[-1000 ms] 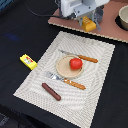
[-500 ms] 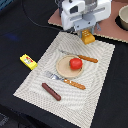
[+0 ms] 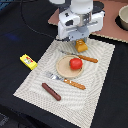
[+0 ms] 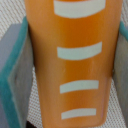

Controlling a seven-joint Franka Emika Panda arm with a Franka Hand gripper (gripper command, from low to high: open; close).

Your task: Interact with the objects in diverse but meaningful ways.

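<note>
My gripper (image 3: 80, 42) is shut on the orange ridged block (image 3: 80, 46) and holds it low over the far edge of the placemat (image 3: 35, 80), just behind the plate. In the wrist view the orange block (image 4: 75, 60) with pale stripes fills the picture between my two grey fingers (image 4: 17, 75). The red tomato (image 3: 75, 63) sits on the round tan plate (image 3: 64, 70). The brown sausage (image 3: 51, 91) lies on the mat's near part. The yellow box with red label (image 3: 28, 61) lies on the black table at the exterior view's left. The cream pot (image 3: 123, 17) is at the far right.
A wooden-handled knife (image 3: 85, 58) lies behind the plate and a wooden-handled fork (image 3: 67, 82) lies in front of it. A brown board (image 3: 112, 30) lies at the back right under the pot. A black cable (image 3: 35, 25) runs across the table at the back left.
My gripper has moved down and toward the plate with the orange block in it, from over the brown board to the mat's far edge. Nothing else moved.
</note>
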